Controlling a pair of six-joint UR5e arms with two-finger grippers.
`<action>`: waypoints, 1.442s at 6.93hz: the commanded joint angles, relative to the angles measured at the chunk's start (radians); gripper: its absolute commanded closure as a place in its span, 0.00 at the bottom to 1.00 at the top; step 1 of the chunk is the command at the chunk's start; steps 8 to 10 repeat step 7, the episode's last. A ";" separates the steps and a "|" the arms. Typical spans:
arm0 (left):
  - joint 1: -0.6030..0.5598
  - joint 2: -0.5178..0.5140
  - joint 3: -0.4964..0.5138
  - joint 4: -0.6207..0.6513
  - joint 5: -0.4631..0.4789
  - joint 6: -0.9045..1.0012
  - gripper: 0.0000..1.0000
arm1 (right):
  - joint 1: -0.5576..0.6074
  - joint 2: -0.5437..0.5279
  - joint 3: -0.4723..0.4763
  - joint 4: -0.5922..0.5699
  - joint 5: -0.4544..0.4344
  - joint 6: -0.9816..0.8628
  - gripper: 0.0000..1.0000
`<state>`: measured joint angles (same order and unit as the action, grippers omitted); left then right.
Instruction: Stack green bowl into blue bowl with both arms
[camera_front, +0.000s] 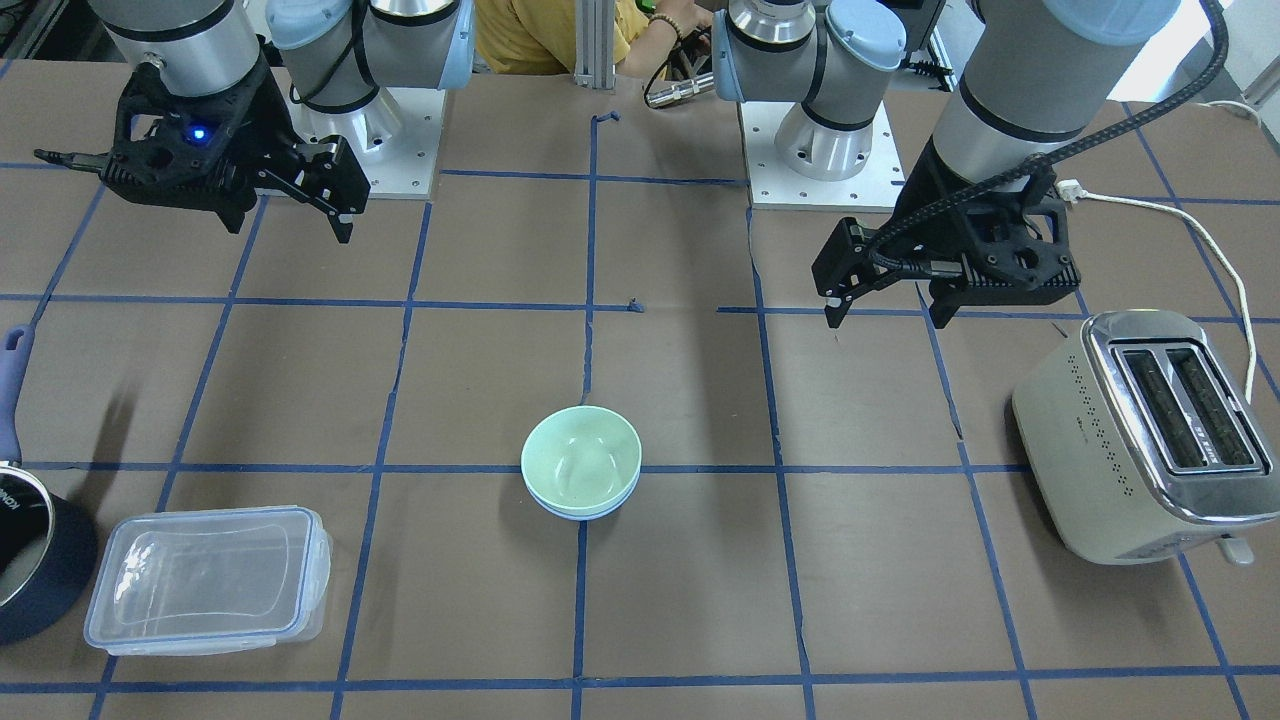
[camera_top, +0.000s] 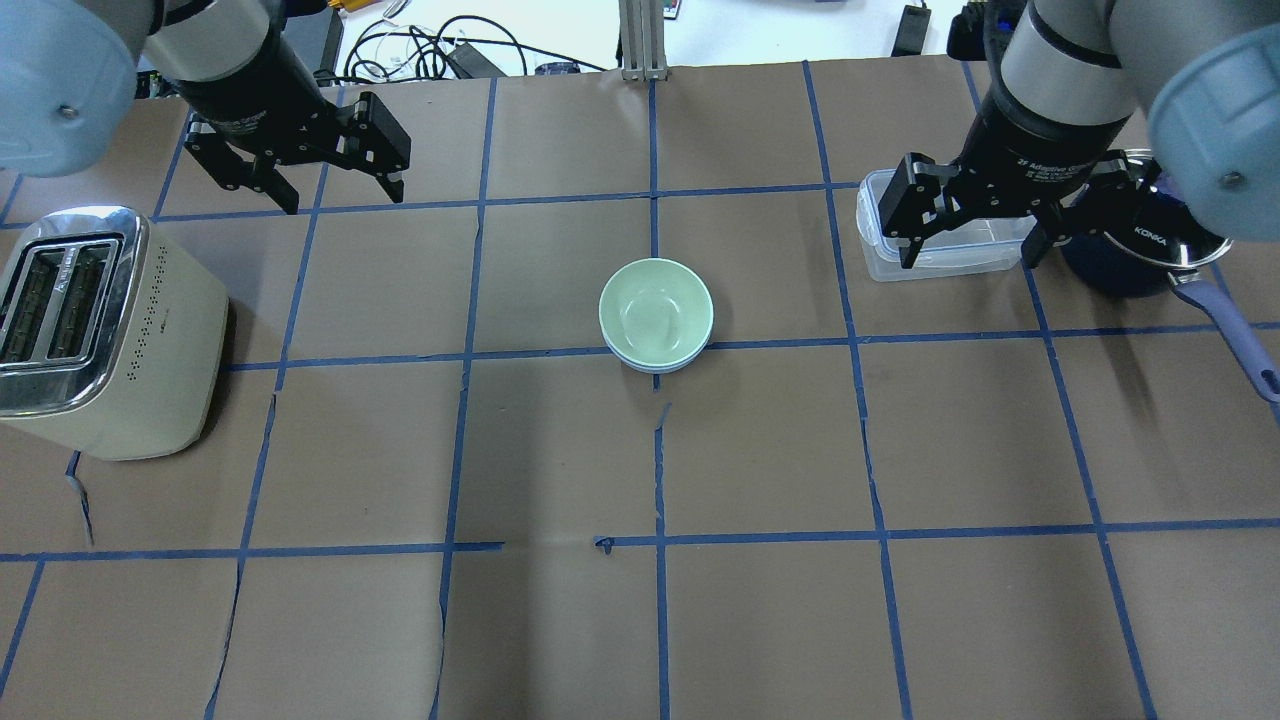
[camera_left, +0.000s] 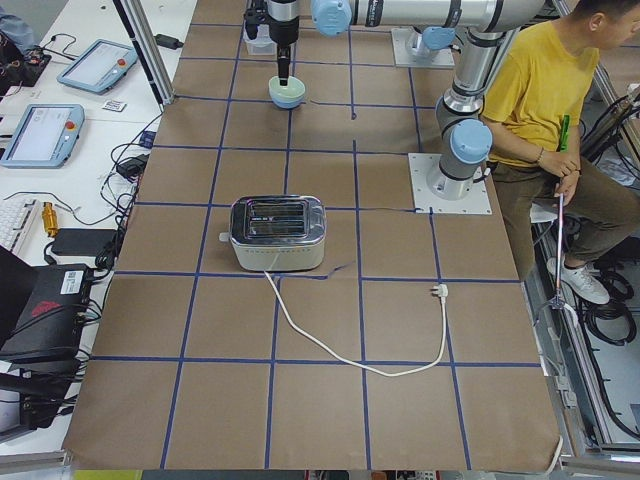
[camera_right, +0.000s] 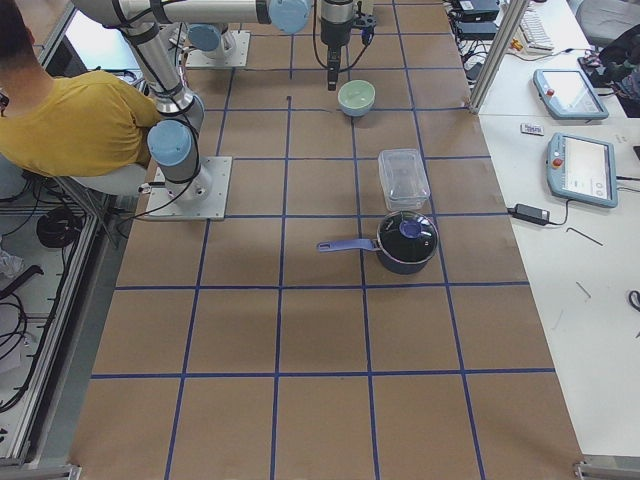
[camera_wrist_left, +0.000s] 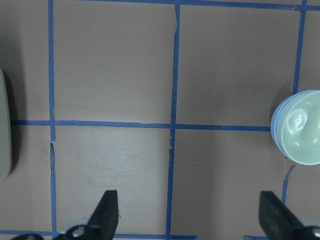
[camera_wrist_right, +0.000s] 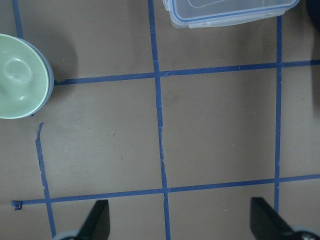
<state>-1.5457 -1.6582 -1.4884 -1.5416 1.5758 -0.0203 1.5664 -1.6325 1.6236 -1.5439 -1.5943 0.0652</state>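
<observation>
Overhead exterior view: green bowl nested upright inside blue bowl, only a thin blue rim showing beneath it. The pair stands at mid-tabletop, on a crossing of blue tape lines.

Left gripper: well apart from the bowls, toward the toaster side. It is raised off the tabletop with fingers pointing down, spread wide and holding nothing. In the left wrist view the stacked bowls sit at the right edge, outside the span of the fingers.

Right gripper: well apart from the bowls on the opposite side. It is raised with fingers pointing down, spread wide and empty. From this camera it overlaps the far edge of the clear container, beside the navy saucepan. In the right wrist view the bowls sit at the left edge.

Both arms enter from the far corners, forearms angled inward.
</observation>
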 joint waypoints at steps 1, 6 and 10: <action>0.001 0.000 -0.001 0.000 0.001 0.000 0.00 | 0.000 -0.007 -0.001 -0.001 0.048 0.008 0.00; -0.001 0.000 -0.001 0.000 0.000 0.000 0.00 | 0.000 -0.007 0.002 0.011 0.036 0.011 0.00; -0.001 0.000 -0.001 0.000 0.000 0.000 0.00 | 0.000 -0.007 0.002 0.011 0.036 0.013 0.00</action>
